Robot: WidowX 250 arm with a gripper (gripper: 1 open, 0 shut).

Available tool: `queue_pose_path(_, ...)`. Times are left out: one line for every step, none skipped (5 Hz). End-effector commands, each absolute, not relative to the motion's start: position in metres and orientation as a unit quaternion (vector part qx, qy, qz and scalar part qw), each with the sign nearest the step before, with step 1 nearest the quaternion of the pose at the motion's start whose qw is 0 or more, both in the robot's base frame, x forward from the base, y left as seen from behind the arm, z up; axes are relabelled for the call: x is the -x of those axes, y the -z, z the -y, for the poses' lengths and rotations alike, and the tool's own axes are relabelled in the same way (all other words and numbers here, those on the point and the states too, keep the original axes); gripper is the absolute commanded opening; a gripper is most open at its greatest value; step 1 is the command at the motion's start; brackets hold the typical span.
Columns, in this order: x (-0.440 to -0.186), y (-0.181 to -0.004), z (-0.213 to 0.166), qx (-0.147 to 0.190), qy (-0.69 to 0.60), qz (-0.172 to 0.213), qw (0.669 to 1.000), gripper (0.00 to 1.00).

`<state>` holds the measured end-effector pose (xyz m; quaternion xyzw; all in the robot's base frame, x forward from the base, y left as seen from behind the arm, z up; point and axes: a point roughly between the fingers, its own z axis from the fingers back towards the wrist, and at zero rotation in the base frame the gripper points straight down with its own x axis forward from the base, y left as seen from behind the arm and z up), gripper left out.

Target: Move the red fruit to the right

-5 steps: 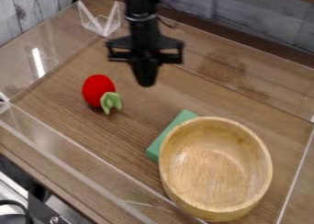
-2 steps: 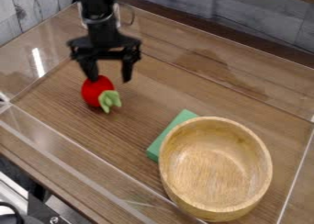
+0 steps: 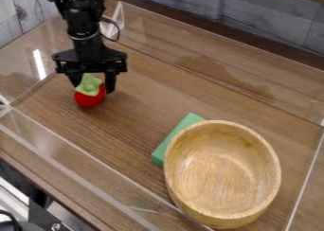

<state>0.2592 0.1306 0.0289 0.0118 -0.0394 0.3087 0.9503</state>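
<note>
1. Gripper (image 3: 89, 81): black, pointing straight down over the table's left part. We see its jaws set either side of the red fruit, one per flank; we cannot tell whether they grip it or just straddle it.
2. Red fruit (image 3: 87, 96): small, bright red w/ light green cap (image 3: 90, 84) facing up between the jaws. It sits at the left of the table (image 3: 190, 88), well apart from the bowl.
3. Wooden bowl (image 3: 225, 173): large, round, pale wood, upright, at front right.
4. Green sponge (image 3: 176, 136): flat square, partly tucked under the bowl's left rim.
5. Clear walls (image 3: 38, 64): transparent panels around the table.
</note>
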Motion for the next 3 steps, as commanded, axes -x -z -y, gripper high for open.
queue_pose_path(-0.276,-0.059,-0.111,-0.008,-0.335,0.059,0.94,0.0)
queue_pose_path(-0.296,-0.071,-0.071,0.004,-0.292,0.061,0.954,0.0)
queue_pose_path(-0.32,-0.091,-0.059,0.013,-0.298,0.064,0.952,0.0)
